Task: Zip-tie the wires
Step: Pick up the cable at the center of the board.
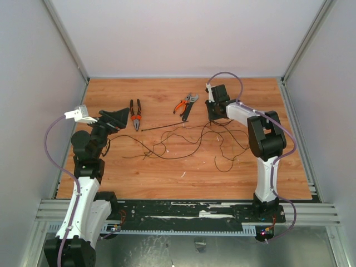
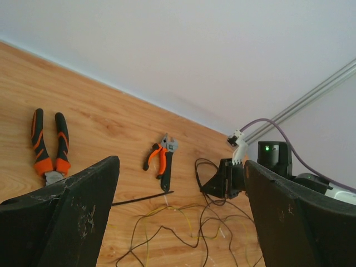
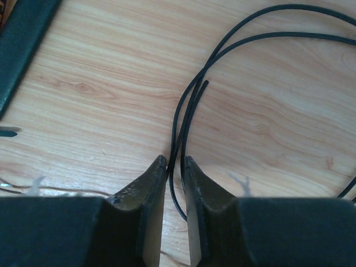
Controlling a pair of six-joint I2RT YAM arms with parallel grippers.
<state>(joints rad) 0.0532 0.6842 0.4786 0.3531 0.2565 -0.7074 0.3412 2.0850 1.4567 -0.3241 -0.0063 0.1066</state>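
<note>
Straddling strands of the wires point(image 3: 183, 111) at the back right of the table point(image 1: 222, 186), my right pincer point(image 3: 173, 161) stands nearly closed. Only its wrist view shows that, and whether it pinches I cannot tell. My left pincer point(image 2: 181, 161) gapes empty; the zip tie point(image 1: 162, 127) lies mid-table.

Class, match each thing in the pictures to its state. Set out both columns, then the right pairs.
1. thin black looping wires
2. straight black plastic zip tie
3. left gripper
4. large black-and-orange-handled pliers

a. jaws wide apart
b. handles at the far end, jaws nearer
c. a strand runs between the fingers of the right gripper
d. lies straight, no gripper touching it

Pairs: 1-c, 2-d, 3-a, 4-b
</note>
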